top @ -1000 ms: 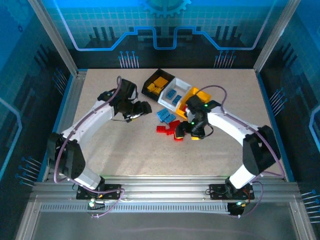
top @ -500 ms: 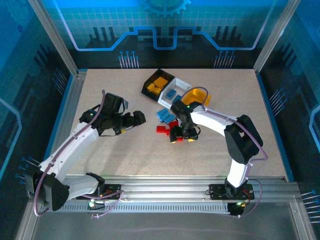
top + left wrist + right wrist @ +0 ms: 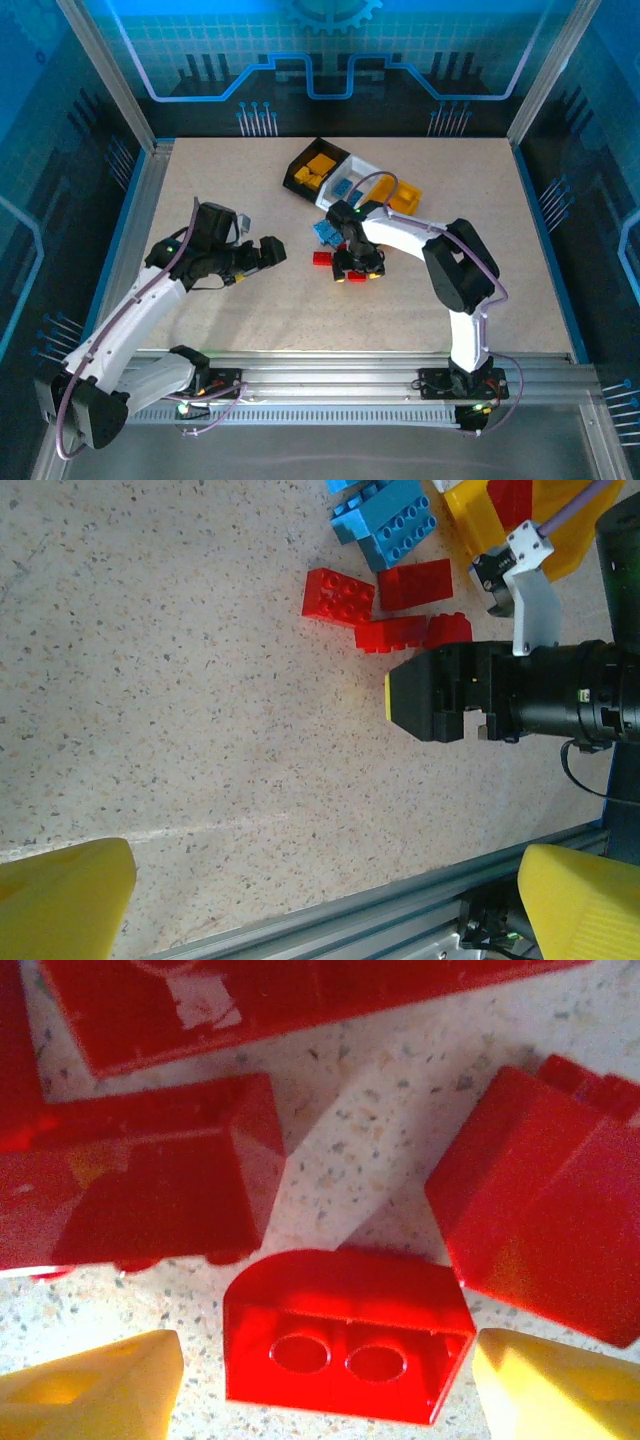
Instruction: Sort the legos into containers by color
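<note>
A speckled bench inside a blue-lit, aluminium-framed cell. Over on the left, the left gripper (image 3: pixel 262 255) hangs above bare bench with its jaws as wide as they go and nothing between them, and it's well apart from the action. Move right and here's the loose pile: blue legos (image 3: pixel 325 232) at the back, red legos (image 3: pixel 324 258) just in front of them. Right on top of the reds sits the right gripper (image 3: pixel 358 274), clearly the nearer arm! From its wrist camera, one small red brick (image 3: pixel 350 1335) lies hollow side up, squarely between the yellow fingertips (image 3: pixel 100 1380). Its long axis runs from one fingertip to the other, so the jaws would close along its length, on the short ends. They stand partly open, straddling it. There's a sliver of bench showing on one side and the other tip is just about touching, so it isn't gripped yet. Other reds crowd in close above it, and I'd say that's the hazard as it closes. Behind the pile run the containers: the black bin (image 3: pixel 295 178) holding orange-yellow pieces, the white bin (image 3: pixel 372 168) with blue ones, and the yellow bin (image 3: pixel 405 196) furthest right. Something red shows in that one from the left wrist camera, so that's this brick's likely home.
</note>
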Motion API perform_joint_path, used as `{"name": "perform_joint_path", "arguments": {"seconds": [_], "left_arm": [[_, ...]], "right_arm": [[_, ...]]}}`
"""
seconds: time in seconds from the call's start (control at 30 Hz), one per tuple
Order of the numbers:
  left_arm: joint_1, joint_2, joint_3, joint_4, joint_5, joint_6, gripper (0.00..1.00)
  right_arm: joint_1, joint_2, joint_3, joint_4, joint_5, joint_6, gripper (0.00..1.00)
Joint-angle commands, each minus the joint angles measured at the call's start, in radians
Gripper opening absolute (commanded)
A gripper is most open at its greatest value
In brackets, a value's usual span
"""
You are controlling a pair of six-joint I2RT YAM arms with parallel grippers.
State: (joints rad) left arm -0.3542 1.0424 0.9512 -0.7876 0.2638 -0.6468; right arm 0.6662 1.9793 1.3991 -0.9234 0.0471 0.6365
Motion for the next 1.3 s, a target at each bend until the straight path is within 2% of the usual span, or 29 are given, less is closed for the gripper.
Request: {"name": "perform_joint_path", "arguments": {"seconds": [0.0,0.4,0.6,0.8,1.0,1.1,1.27], "left_arm": [[0.012,-0.015,-0.020,-0.032,0.032,0.042,0.99],[0.016,-0.065,-0.060,-0.038,0.031,0.008,0.99],[0.018,-0.071,-0.058,-0.042,0.019,0.018,0.99],[0.018,-0.068,-0.068,-0.021,0.019,0.008,0.99],[0.018,-0.053,-0.066,-0.003,0.013,0.012,0.99],[0.021,-0.040,-0.069,0.012,0.011,0.011,0.99],[0.021,-0.013,-0.064,0.031,0.017,0.003,0.99]], "right_arm": [[-0.009,0.034,0.027,-0.019,0.018,0.015,0.76],[-0.013,0.064,0.052,-0.018,0.062,0.002,0.67],[-0.013,0.042,0.027,-0.008,0.059,0.006,0.51],[-0.007,-0.036,-0.007,-0.018,0.042,0.025,0.51],[-0.015,-0.217,-0.025,-0.038,-0.040,0.081,0.51],[-0.056,-0.281,0.025,-0.053,-0.087,0.095,0.51],[-0.150,-0.305,0.151,-0.030,-0.197,0.122,0.52]]}}
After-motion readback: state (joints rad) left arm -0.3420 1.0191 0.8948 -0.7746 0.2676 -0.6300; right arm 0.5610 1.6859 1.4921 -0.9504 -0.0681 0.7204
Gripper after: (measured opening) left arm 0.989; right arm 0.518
